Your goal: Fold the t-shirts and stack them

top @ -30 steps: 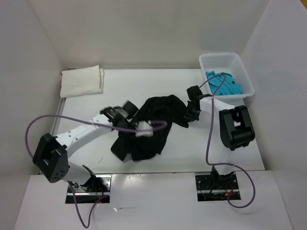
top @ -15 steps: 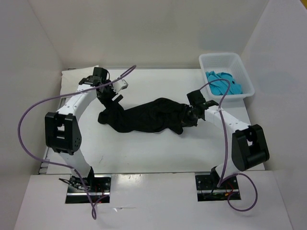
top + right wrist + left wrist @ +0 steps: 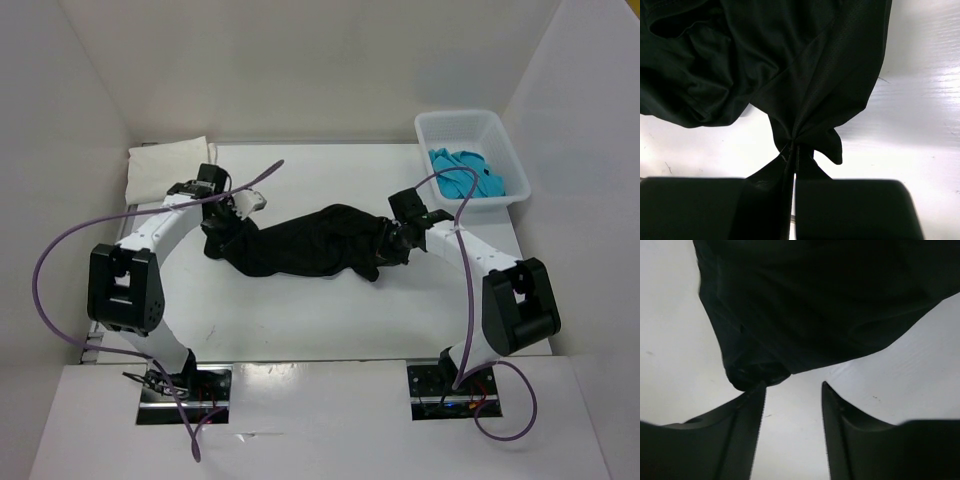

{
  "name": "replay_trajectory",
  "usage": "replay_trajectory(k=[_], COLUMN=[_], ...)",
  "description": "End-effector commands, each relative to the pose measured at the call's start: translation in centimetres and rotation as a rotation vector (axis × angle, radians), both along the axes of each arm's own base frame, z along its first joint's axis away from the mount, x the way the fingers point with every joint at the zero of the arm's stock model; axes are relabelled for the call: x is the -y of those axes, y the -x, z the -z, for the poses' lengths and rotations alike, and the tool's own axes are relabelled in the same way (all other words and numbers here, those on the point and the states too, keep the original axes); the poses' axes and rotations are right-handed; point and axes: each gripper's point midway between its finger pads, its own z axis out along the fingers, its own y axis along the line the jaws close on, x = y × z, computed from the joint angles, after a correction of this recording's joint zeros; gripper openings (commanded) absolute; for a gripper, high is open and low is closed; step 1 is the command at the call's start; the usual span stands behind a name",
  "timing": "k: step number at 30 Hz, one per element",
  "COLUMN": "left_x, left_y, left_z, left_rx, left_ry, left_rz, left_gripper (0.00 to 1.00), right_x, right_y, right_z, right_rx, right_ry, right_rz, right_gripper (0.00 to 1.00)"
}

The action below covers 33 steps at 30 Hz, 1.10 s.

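Black t-shirt (image 3: 300, 243): crumpled, stretched lengthwise across the middle of the bench (image 3: 400, 310)
Right gripper (image 3: 393, 240): jaws closed, pinching the shirt's right end
Left gripper (image 3: 222, 215): jaws parted with nothing between them, at the shirt's left end
Cream-white t-shirt (image 3: 168, 170): folded, far left corner
Turquoise t-shirt (image 3: 468, 172): bunched inside white basket (image 3: 460, 122), far right corner

Table (image 3: 300, 315) with black t-shirt (image 3: 300, 245), cream t-shirt (image 3: 160, 170), basket (image 3: 459, 118)
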Motion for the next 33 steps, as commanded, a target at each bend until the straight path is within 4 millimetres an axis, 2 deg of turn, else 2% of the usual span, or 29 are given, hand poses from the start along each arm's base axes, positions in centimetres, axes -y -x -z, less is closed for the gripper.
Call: replay_trajectory(k=[1, 2, 5, 7, 9, 10, 12, 13, 17, 18, 20, 21, 22, 23, 25, 26, 28, 29, 30, 31, 32, 33], left_x=[-0.1, 0.0, 0.2, -0.5, -0.4, -0.4, 0.0, 0.0, 0.5, 0.7, 1.5, 2.1, 2.4, 2.6, 2.1, 1.8, 0.0, -0.7, -1.6, -3.4, -4.2, -4.7], left_y=[0.8, 1.7, 2.1, 1.7, 0.6, -0.1, -0.3, -0.2, -0.2, -0.3, -0.5, -0.9, -1.2, -1.6, -2.4, -4.1, -5.6, -6.5, -8.4, -8.8, -9.3, -9.1], left_z=[0.5, 2.0, 4.1, 5.1, 5.1, 5.1, 5.4, 6.3, 7.7, 8.0, 7.6, 7.1, 6.4, 6.0, 3.3, 1.0, -3.3, -5.5, -10.5, -12.8, -15.2, -17.5], left_rx=[-0.077, -0.125, -0.192, -0.22, -0.206, -0.201, -0.214, -0.241, -0.287, -0.291, -0.292, -0.285, -0.284, -0.271, -0.226, -0.16, -0.063, -0.008, 0.125, 0.181, 0.24, 0.292], left_ry=[0.116, 0.116, 0.119, 0.142, 0.196, 0.214, 0.237, 0.232, 0.249, 0.26, 0.288, 0.319, 0.335, 0.348, 0.375, 0.385, 0.373, 0.379, 0.39, 0.391, 0.392, 0.386], left_rz=[-0.098, -0.098, -0.108, -0.165, -0.204, -0.216, -0.217, -0.221, -0.227, -0.223, -0.212, -0.2, -0.193, -0.187, -0.193, -0.19, -0.208, -0.217, -0.211, -0.242, -0.248, -0.238], left_gripper=[0.53, 0.53, 0.55, 0.63, 0.73, 0.74, 0.74, 0.75, 0.74, 0.7, 0.49, 0.22, 0.09, 0.01, 0.0, 0.0, 0.0, 0.0, 0.0, 0.0, 0.0, 0.0], right_x=[-0.5, -0.5, -0.4, -0.3, -0.4, -0.4, -0.4, -0.4, 0.2, 0.2, 0.4, 0.4, 0.8, 1.2, 2.0, 2.0, 3.5, 4.0, 4.6, 6.0, 6.6, 7.4], right_y=[-0.2, -0.2, -0.3, -0.1, -0.3, -0.3, -0.3, -0.3, -0.4, -0.4, -0.7, -1.4, -1.8, -3.2, -4.9, -6.8, -9.2, -10.9, -11.9, -12.8, -13.7, -13.9], right_z=[-0.3, -0.6, -0.6, -0.2, -0.5, -0.5, -0.5, -0.5, -0.3, -0.5, -0.9, -1.6, -2.0, -3.5, -5.2, -7.7, -10.9, -14.8, -16.6, -18.7, -22.3, -24.5], right_rx=[0.019, 0.027, 0.03, 0.013, 0.022, 0.022, 0.022, 0.022, 0.026, 0.029, 0.033, 0.063, 0.071, 0.108, 0.159, 0.211, 0.286, 0.37, 0.408, 0.457, 0.542, 0.595], right_ry=[-0.007, -0.01, -0.003, 0.004, 0.001, 0.001, 0.001, 0.001, 0.034, 0.039, 0.037, 0.046, 0.048, 0.042, 0.057, 0.052, 0.073, 0.077, 0.087, 0.112, 0.116, 0.126], right_rz=[-0.007, -0.006, -0.002, -0.002, -0.002, -0.002, -0.002, -0.002, 0.003, -0.007, 0.002, -0.014, -0.008, 0.005, 0.002, 0.003, 0.014, 0.032, 0.048, 0.085, 0.105, 0.135], right_gripper=[0.0, 0.0, 0.0, 0.0, 0.0, 0.0, 0.0, 0.0, 0.0, 0.0, 0.0, 0.0, 0.0, 0.0, 0.0, 0.0, 0.0, 0.0, 0.0, 0.0, 0.0, 0.0])
